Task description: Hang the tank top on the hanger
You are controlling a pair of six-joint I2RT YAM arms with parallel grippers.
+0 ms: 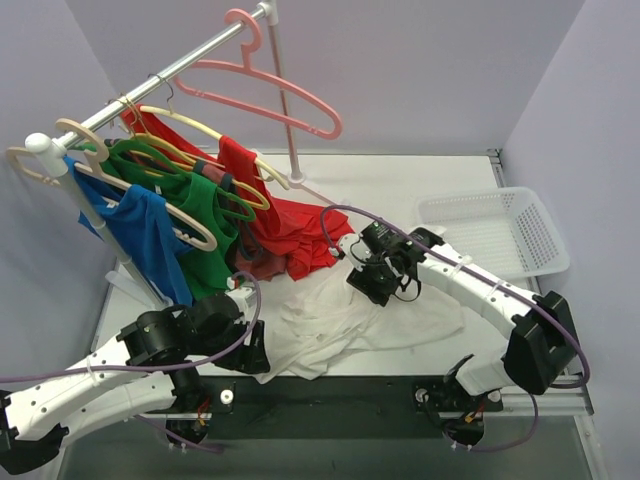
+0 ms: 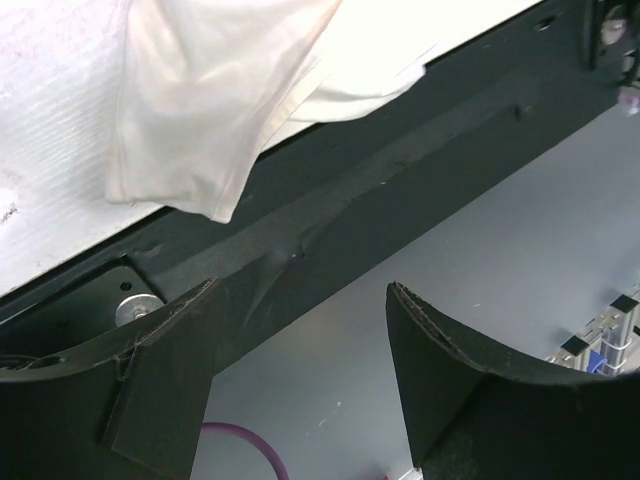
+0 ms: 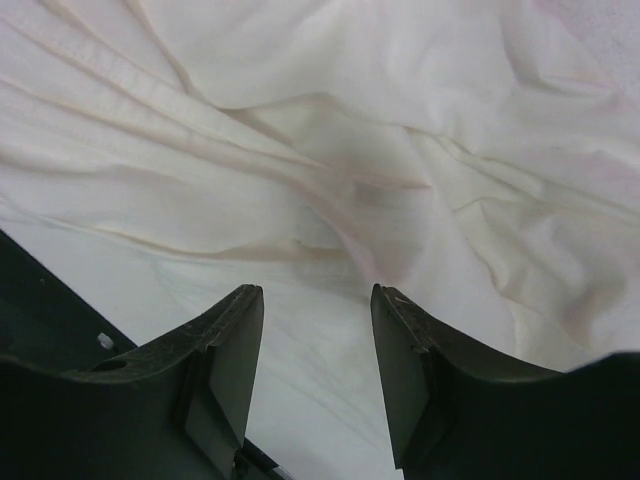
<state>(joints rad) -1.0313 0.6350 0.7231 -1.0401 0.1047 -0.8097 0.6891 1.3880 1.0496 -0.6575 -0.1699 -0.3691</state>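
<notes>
Pale lilac walls close the scene on three sides, and below them lies a white surface. At its left side stands a clothes rail. On the high end of the rail hangs the pink hanger, with nothing on it and apart from the other clothes. Lower on the rail we see cream hangers that carry a red garment, a green garment and a blue garment. At the right side of the surface sits a white basket.

The white tank top lies wrinkled and spread on the surface, between the two arms and just below the red garment. One corner of it reaches over the black strip at the near edge.

The left tool is at the near left corner of the tank top, close to the edge of the surface. In the left wrist view its fingers stand wide apart and nothing is between them; the corner of the tank top lies farther out, not touching them.

The right tool is over the upper middle part of the tank top. In the right wrist view its fingers stand apart with a narrower gap than the left ones. They point down at the folds of the cloth, and we see no cloth caught between them.
</notes>
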